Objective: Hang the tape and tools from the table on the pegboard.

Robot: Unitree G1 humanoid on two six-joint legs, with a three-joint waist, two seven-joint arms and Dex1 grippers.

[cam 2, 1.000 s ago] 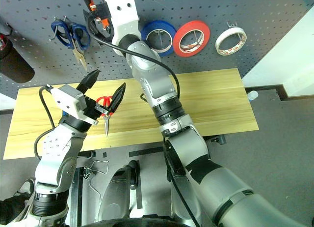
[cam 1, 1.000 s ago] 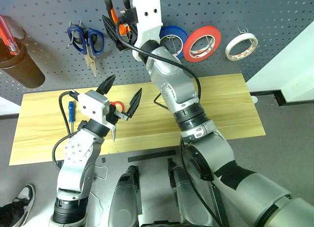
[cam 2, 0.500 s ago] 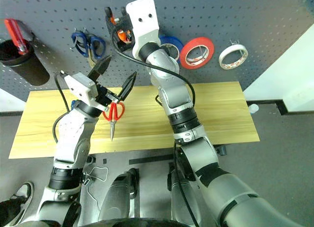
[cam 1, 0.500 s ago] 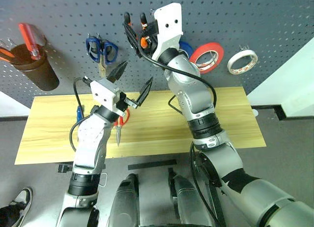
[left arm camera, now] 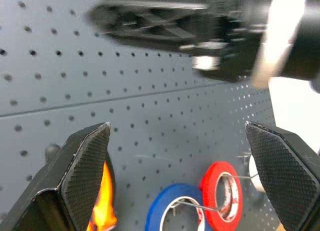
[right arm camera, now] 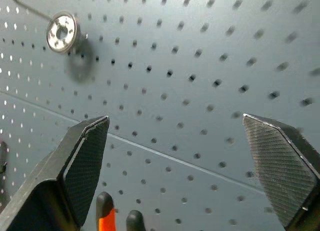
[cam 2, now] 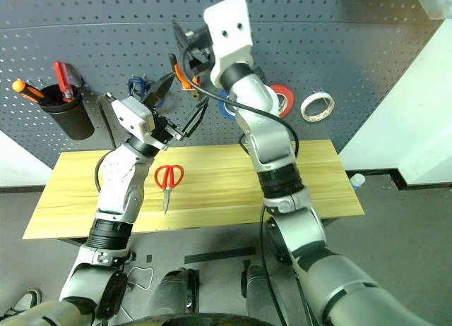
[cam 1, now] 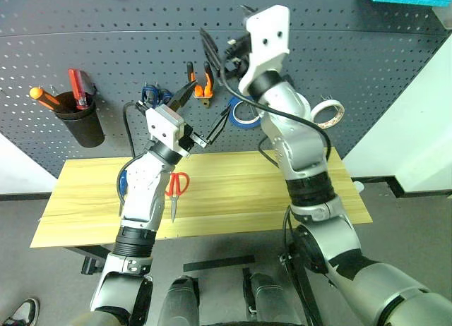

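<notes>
The red-handled scissors (cam 2: 168,182) lie flat on the long light yellow wood-grain table (cam 2: 311,178), left of centre. Their long axis runs across the table's depth: the 2 red loop handles face the dark grey perforated pegboard (cam 2: 367,65) and the closed metal blades point toward the table's front edge.

The orange-handled black-jawed pliers (cam 1: 200,79) hang upright on the pegboard, handles upward. The whitish semi-clear tape roll (cam 2: 316,106) hangs on a hook at the right, beside a red tape roll (cam 2: 284,97) and a blue tape roll (cam 1: 244,114). A slim blue-handled screwdriver (cam 1: 121,185) lies on the table, largely hidden behind the left arm; its direction cannot be read.

The blue-handled scissors (cam 1: 150,94) hang left of the pliers. A dark cup (cam 2: 63,114) on the pegboard holds 2 tools with an orange and a red handle.

The left gripper (cam 1: 201,113) is raised before the pegboard, jaws spread wide, holding nothing. The right gripper (right arm camera: 182,178) is higher, above the pliers, jaws likewise spread wide and empty.
</notes>
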